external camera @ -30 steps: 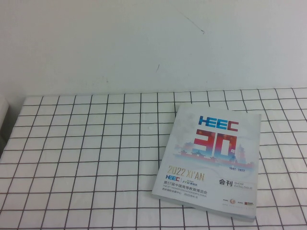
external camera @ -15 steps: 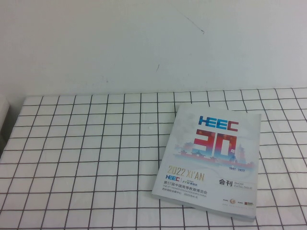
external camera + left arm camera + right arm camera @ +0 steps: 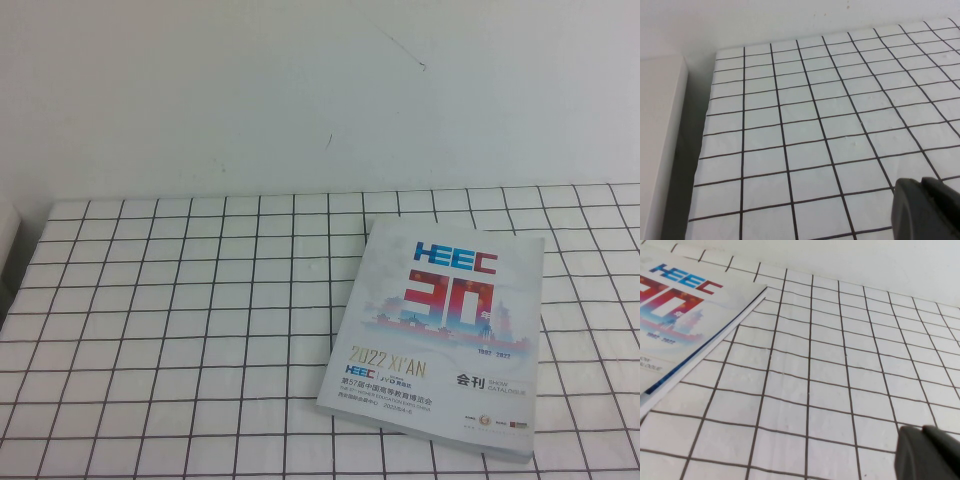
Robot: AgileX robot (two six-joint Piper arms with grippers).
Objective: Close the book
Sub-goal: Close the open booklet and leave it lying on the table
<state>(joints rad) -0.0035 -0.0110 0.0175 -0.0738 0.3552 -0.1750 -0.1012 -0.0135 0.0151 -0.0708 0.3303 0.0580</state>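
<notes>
- The book [image 3: 440,335] lies flat on the right half of the desk [image 3: 180,330], front cover up and slightly skewed to the grid lines. It is judged already closed: no open pages are seen.
- No arm appears in the high view, and nothing rests on the cover. Both arms are judged parked at the near side.
- The left gripper [image 3: 927,207] is held above bare desk near its left edge, well apart from the book. A pale block [image 3: 660,140] stands beside that edge.
- The right gripper [image 3: 927,452] is held above bare grid to the right of the book.
- Only a dark corner of each gripper is shown. Whether either set of jaws is open or shut cannot be told, and nothing is seen held.
- In the right wrist view, most of the book is cut off.
</notes>
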